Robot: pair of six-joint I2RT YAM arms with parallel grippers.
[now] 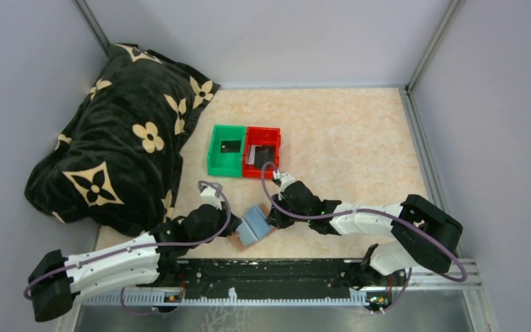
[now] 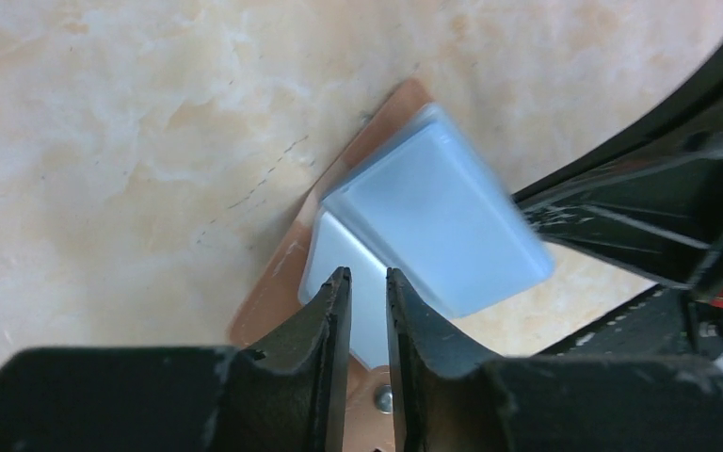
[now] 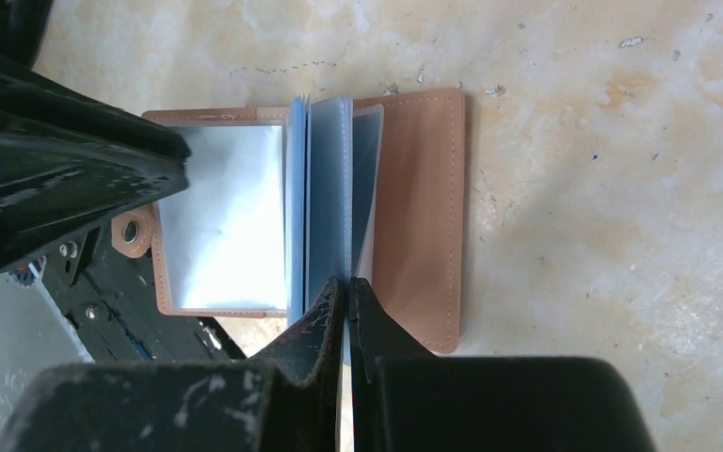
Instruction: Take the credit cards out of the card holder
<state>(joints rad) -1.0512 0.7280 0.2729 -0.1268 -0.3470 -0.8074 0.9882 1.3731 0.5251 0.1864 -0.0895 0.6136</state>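
On marbled table (image 1: 359,138), right jaws pinch card holder's (image 3: 419,217) sleeves (image 3: 328,188), left jaws slightly open by its cover (image 2: 273,282).

The card holder (image 3: 414,217), tan-brown outside, lies spread open on the desk (image 1: 352,138) near its front edge. Its pale blue clear sleeves (image 3: 325,188) stand fanned up at the spine. One dark card (image 1: 230,146) lies flat in the green bin (image 1: 215,153), and another card (image 1: 261,153) in the red bin (image 1: 278,146).

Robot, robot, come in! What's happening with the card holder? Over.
Right gripper shut on a sleeve of the card holder. Left gripper nearly shut, over its other flap. Nothing in the way.
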